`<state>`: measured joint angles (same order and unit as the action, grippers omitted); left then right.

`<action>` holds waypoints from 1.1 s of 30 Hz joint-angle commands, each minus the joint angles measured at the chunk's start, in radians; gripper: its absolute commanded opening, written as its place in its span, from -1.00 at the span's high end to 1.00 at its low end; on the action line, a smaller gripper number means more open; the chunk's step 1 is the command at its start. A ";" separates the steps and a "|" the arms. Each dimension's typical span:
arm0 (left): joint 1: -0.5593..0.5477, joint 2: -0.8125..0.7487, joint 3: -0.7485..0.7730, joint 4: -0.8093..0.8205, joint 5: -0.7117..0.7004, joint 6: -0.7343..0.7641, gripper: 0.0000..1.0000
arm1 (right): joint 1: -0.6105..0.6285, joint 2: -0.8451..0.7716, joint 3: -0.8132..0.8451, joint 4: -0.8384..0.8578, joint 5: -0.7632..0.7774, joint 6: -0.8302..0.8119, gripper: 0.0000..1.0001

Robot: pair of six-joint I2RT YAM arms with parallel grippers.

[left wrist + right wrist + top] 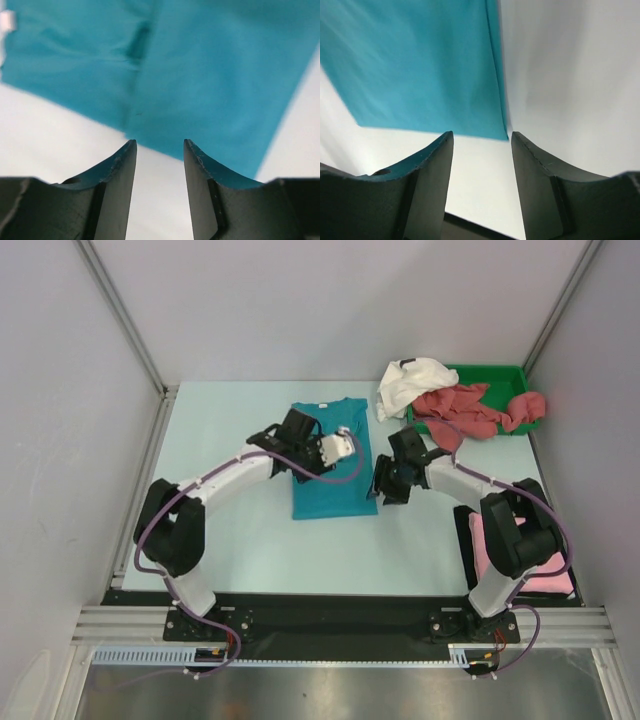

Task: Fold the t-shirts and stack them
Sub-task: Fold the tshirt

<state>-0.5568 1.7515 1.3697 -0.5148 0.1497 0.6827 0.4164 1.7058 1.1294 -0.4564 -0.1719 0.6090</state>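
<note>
A teal-blue t-shirt (335,485) lies flat as a narrow rectangle in the middle of the table. My left gripper (345,442) hovers over its left part, open and empty. In the left wrist view (160,145) the shirt (200,75) fills the space beyond the tips. My right gripper (384,486) is open and empty, low at the shirt's lower right corner. The right wrist view (482,136) shows that corner (420,65) just ahead. A white t-shirt (413,382) and crumpled dusty-red t-shirts (470,412) lie at the green tray. A light pink t-shirt (548,580) lies near right.
The green plastic tray (500,371) stands at the back right; the white shirt hangs over its left rim. The pink shirt rests on a dark mat (463,532) beside my right arm's base. Metal frame posts and grey walls enclose the table.
</note>
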 commanded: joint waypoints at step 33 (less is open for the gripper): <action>-0.124 -0.093 -0.362 0.085 -0.044 0.144 0.99 | 0.048 0.017 -0.195 0.131 -0.038 0.123 1.00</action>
<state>-0.6758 1.6886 0.9638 -0.3973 0.0811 0.8536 0.4633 1.7363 0.9531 -0.3038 -0.2157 0.7418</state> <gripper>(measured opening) 0.017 0.026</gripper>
